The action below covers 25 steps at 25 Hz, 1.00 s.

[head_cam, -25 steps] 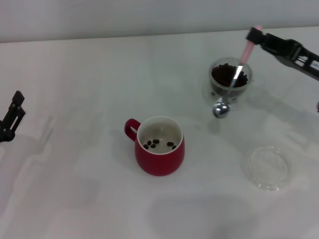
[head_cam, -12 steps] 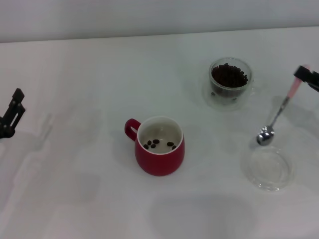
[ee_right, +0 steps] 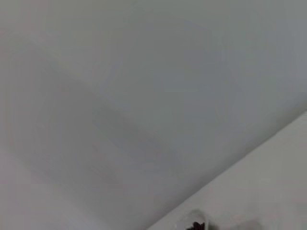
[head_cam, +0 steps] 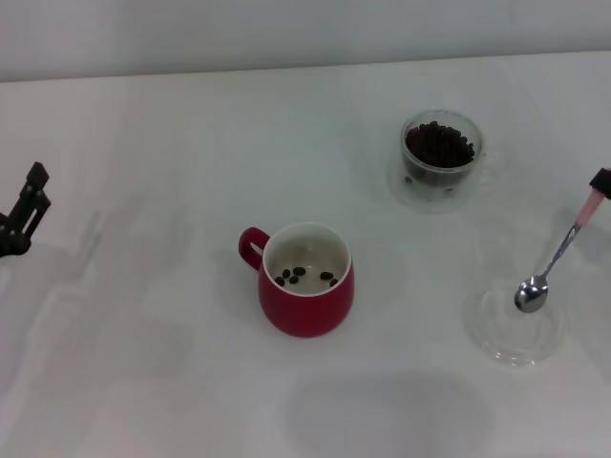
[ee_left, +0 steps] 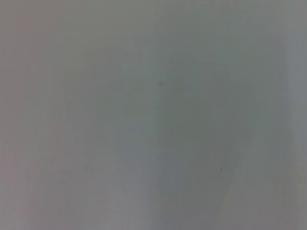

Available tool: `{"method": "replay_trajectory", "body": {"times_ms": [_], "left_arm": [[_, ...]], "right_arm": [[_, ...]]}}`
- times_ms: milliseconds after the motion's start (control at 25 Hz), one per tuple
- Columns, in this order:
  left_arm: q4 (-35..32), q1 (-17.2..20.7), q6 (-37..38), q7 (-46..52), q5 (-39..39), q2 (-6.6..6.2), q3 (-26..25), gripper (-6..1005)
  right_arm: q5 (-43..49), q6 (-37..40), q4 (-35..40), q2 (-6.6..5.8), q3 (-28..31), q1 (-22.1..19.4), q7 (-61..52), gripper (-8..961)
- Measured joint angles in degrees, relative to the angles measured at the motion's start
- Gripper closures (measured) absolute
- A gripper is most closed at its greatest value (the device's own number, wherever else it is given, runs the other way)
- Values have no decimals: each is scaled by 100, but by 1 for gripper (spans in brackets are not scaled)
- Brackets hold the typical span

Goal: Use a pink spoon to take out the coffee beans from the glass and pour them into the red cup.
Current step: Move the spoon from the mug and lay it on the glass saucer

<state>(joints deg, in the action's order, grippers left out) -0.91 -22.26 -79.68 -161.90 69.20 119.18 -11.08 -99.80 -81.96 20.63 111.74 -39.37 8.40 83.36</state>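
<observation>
The right gripper [head_cam: 601, 181], at the view's edge well right of the glass [head_cam: 440, 159], pinched the pink spoon [head_cam: 556, 256] by its handle. Its long axis slanted down, the bowl seemingly over a clear dish [head_cam: 511, 324]. Left gripper [head_cam: 24, 218]: parked, state unclear.

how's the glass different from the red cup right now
The glass is clear, so its beans show through the wall; the red cup is opaque dark red with a white inside. The glass holds a full heap of coffee beans, while the red cup holds only a few on its bottom. The glass looks smaller than the red cup. Both stand upright on the table, and both have a side handle.
</observation>
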Motion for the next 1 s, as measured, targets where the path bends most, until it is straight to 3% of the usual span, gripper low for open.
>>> {"method": "replay_trajectory", "body": {"times_ms": [320,1000], "left_arm": [[-14,-36,7,0,40,-3,0,348],[-50,-33,14,0,164,-9,0,348]], "right_arm": [[141,264,-61,135,-59,27,227,721],[495,288,-60,179,-66,23,296,716]]}}
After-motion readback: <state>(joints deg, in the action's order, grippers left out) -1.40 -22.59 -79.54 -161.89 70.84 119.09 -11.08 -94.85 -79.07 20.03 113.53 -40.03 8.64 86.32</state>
